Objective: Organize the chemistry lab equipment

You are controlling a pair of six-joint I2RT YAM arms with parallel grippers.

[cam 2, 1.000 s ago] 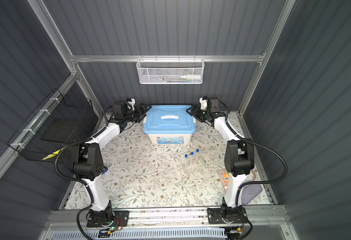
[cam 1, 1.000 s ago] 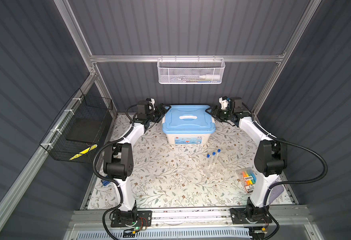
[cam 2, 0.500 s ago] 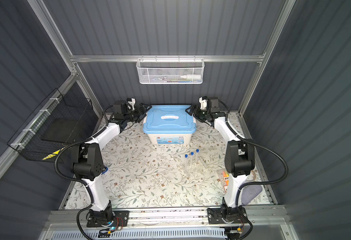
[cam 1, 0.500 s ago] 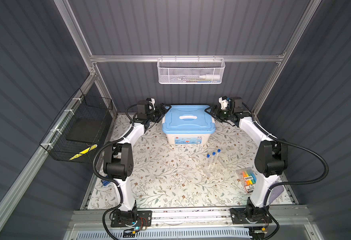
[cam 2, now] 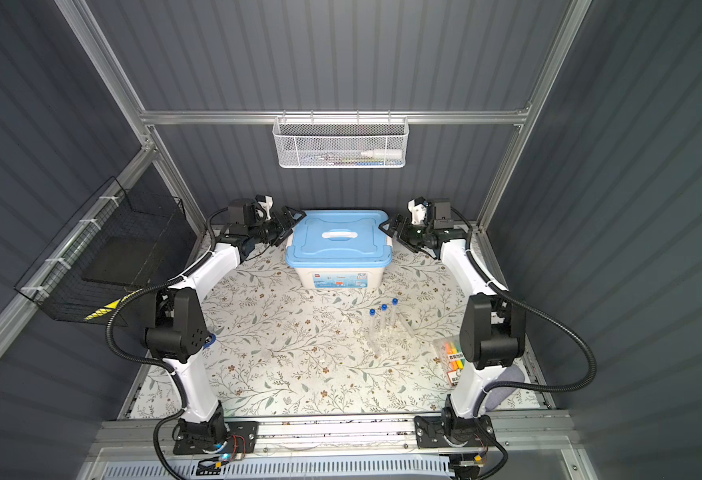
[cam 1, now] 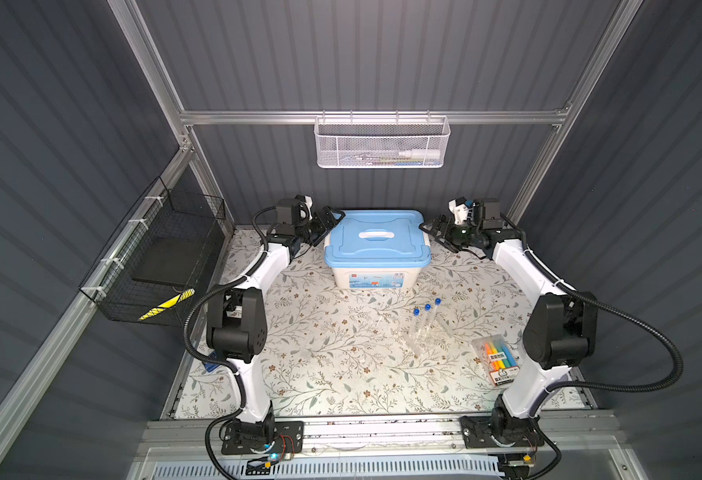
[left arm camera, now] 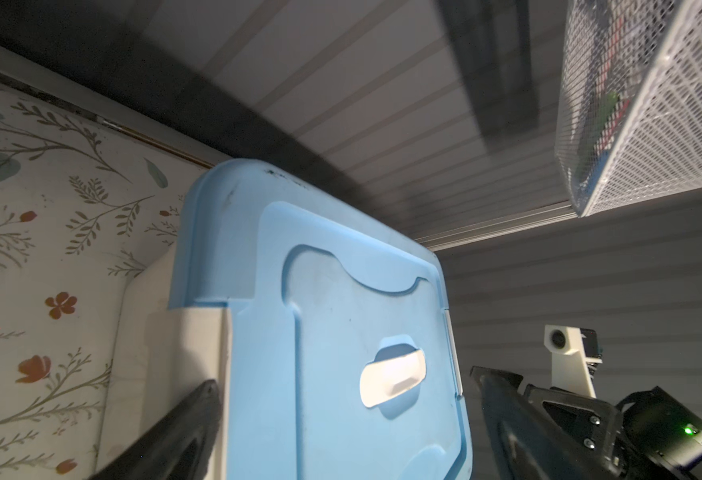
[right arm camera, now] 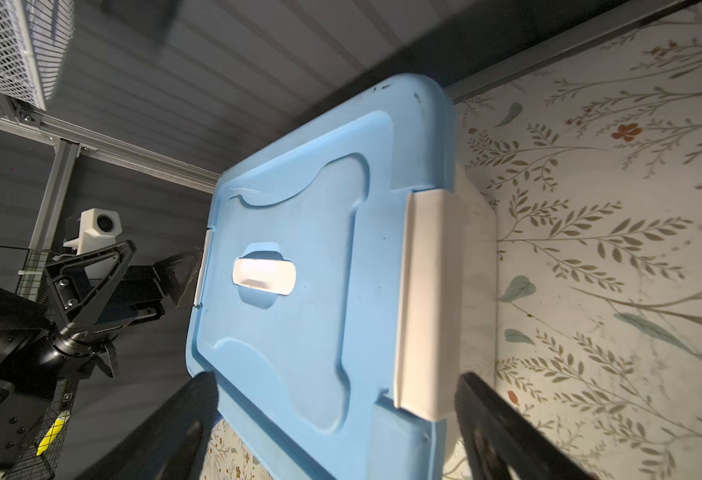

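In both top views the white box (cam 1: 376, 279) with its blue lid (cam 1: 376, 243) stands shut at the far side of the table. The left gripper (cam 1: 329, 226) and the right gripper (cam 1: 434, 237) wait just beside its two ends, both spread wide and empty. The three test tubes (cam 1: 424, 321) sit in the clear rack (cam 1: 432, 332), nearer than the box and toward the right.

In the left wrist view, the left gripper's dark finger (left arm camera: 175, 436) lies beside the left white clip (left arm camera: 193, 332).

In the right wrist view, the jaws stand on both sides of the right white clip (right arm camera: 428, 303). Probably the clips lock the lid, which would explain these positions.
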